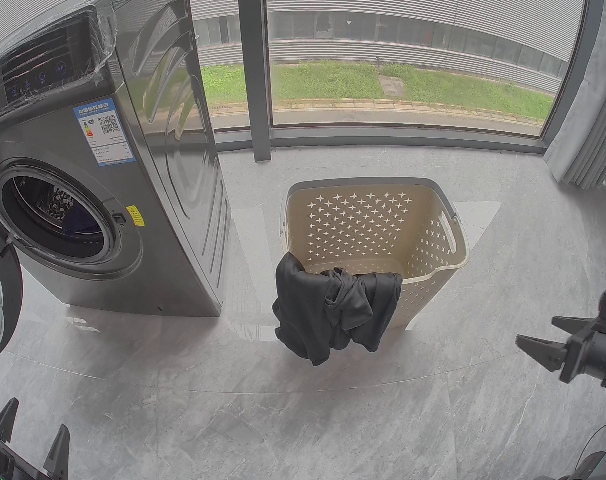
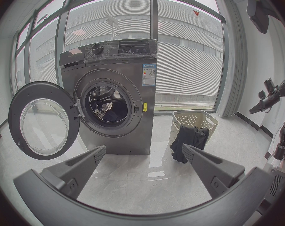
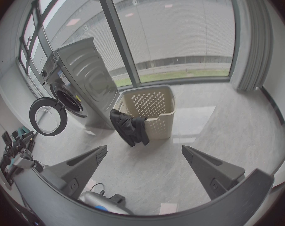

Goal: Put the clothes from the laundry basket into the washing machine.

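A dark garment (image 1: 329,311) drapes over the laundry basket (image 1: 383,188) rim. The open washing machine (image 1: 169,168) bears a QR-coded label (image 1: 104,131). On the left gripper (image 1: 35,425) and right gripper (image 1: 536,331), the jaws are apart.

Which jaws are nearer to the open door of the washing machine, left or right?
Left. The left jaws are close in front of the door; the right jaws are far across the floor, past the laundry basket.

Dark garment (image 1: 333,311) over laundry basket (image 1: 443,261) rim
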You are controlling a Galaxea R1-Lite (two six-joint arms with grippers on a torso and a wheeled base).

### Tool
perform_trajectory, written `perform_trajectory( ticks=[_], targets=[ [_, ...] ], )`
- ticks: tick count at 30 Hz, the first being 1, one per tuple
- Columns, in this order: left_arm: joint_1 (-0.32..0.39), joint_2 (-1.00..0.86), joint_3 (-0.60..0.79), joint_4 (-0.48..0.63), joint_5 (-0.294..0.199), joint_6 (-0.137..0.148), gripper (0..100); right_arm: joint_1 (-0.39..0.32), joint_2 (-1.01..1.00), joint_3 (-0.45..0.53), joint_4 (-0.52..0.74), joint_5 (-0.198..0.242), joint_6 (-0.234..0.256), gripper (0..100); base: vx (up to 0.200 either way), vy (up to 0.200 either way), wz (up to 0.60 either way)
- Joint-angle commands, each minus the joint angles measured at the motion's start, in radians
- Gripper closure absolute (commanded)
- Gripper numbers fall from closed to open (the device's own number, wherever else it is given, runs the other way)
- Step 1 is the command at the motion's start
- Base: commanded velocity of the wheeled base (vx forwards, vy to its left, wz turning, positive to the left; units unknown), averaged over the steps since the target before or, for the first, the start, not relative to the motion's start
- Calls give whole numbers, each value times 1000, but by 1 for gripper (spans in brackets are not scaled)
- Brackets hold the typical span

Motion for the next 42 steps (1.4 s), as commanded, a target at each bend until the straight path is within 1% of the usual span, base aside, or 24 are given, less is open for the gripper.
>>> perform_trajectory(
  ticks=[1, 2, 4, 5, 6, 7, 9, 13, 14, 15, 16, 21, 25, 27, 29, 35, 40, 42],
  targets=[
    [0, -16, 18, 0, 2, -2, 0, 134, 465, -129, -111, 6, 100, 0, 0, 0, 0],
    [0, -16, 18, 0, 2, -2, 0, 134, 511, -152, -120, 3, 102, 0, 0, 0, 0],
    [0, -16, 18, 0, 2, -2, 0, 132, 528, -157, -131, 3, 102, 0, 0, 0, 0],
    [0, -16, 18, 0, 2, -2, 0, 134, 565, -162, -163, 3, 102, 0, 0, 0, 0],
    [0, -16, 18, 0, 2, -2, 0, 132, 573, -163, -169, 3, 102, 0, 0, 0, 0],
    [0, -16, 18, 0, 2, -2, 0, 134, 619, -163, -217, -5, 102, 0, 0, 0, 0],
    [0, -16, 18, 0, 2, -2, 0, 134, 663, -163, -267, -14, 100, 0, 0, 0, 0],
    [0, -16, 18, 0, 2, -2, 0, 132, 757, -171, -350, -22, 94, 0, 0, 0, 0],
    [0, -16, 18, 0, 2, -2, 0, 132, 758, -172, -353, -23, 94, 0, 0, 0, 0],
    [0, -16, 18, 0, 2, -2, 0, 132, 789, -192, -369, -22, 96, 0, 0, 0, 0],
    [0, -16, 18, 0, 2, -2, 0, 132, 795, -195, -370, -23, 96, 0, 0, 0, 0],
    [0, -16, 18, 0, 2, -2, 0, 137, 899, -277, -376, -23, 99, 0, 0, 0, 0],
    [0, -16, 18, 0, 2, -2, 0, 142, 961, -327, -376, -51, 97, 0, 0, 0, 0],
    [0, -16, 18, 0, 2, -4, 0, 143, 972, -335, -378, -54, 97, 0, 0, 0, 0],
    [0, -16, 18, 0, 2, -2, 0, 155, 995, -370, -376, -59, 97, 0, 0, 0, 0],
    [0, -16, 18, 0, 2, -4, 0, 160, 1070, -445, -378, -59, 97, 0, 0, 0, 0],
    [-2, -16, 18, 0, 2, -4, 0, 163, 1108, -479, -376, -60, 97, 0, 0, 0, 0],
    [0, -16, 18, 0, 2, -4, 0, 165, 1134, -508, -376, -60, 97, 0, 0, 0, 0]
  ],
)
